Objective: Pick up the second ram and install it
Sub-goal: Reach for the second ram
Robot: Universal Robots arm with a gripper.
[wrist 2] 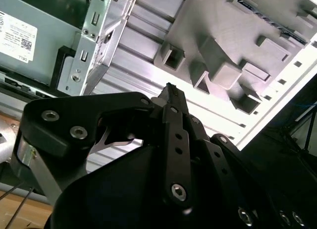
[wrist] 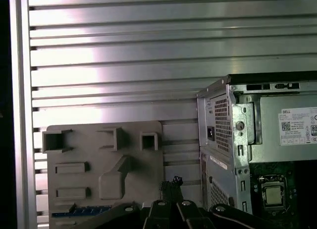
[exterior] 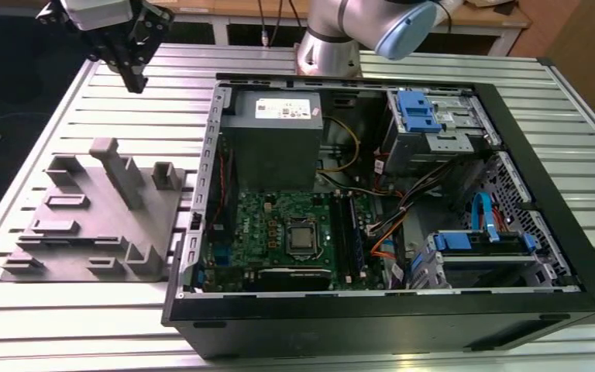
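At the exterior view's left, we find the gripper point(exterior: 135, 82) hanging high over the far corner of the table point(exterior: 70, 314), its fingers clenched together on nothing. Below it and nearer the camera sits the grey holder tray point(exterior: 91, 232), well apart from the fingertips.

In the first wrist view we make out the second ram point(wrist: 81, 209), a thin dark strip with bluish specks. It stands on its long edge in a narrow slot of that tray, held between upright holders. The second wrist view shows the second ram point(wrist 2: 271, 19) in the same slot, untouched.

We therefore judge the work to be at its very start. The stick is not yet gripped, and lifting, carrying and seating it are all left to do.

Moving right, just beside the tray, the open computer case point(exterior: 380, 329) lies on its side. Its power supply point(exterior: 272, 147) is at the far end and the green motherboard point(exterior: 276, 232) is nearer us. The long memory slots point(exterior: 352, 232) run beside the processor socket. We cannot tell whether any slot is already filled.

The surface is a bench of ribbed aluminium slats, bright with reflected light, carrying both the tray and the case. The robot arm point(exterior: 328, 46) rises from its far edge. Beyond the left edge the floor falls dark. Behind and to the right stands wooden furniture point(exterior: 587, 46).
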